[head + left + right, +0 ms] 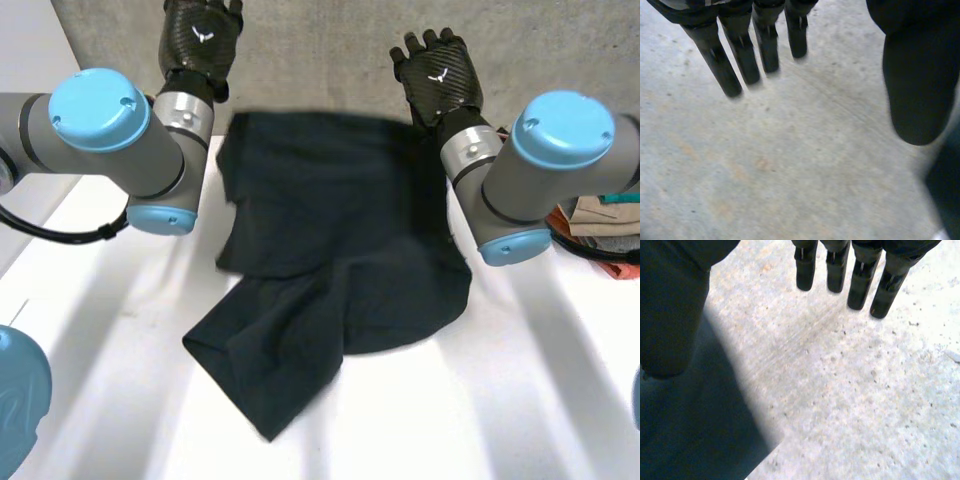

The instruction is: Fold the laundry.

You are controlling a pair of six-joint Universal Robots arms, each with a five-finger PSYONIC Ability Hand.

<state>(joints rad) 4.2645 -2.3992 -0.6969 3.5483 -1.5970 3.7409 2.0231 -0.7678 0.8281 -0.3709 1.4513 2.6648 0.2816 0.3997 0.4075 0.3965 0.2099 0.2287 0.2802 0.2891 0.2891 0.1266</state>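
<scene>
Dark garment (340, 230) lies crumpled on the white bench (480, 400).
Left hand (200, 40) and right hand (437, 75) at its far corners, fingers straight, gripping nothing.

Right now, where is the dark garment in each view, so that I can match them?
Head view: the dark garment lies in the middle of the white table.
Left wrist view: probably the dark strip beside the thumb of the left hand.
Right wrist view: beside the thumb of the right hand.
Shared landmark: grey concrete beyond the garment.
</scene>
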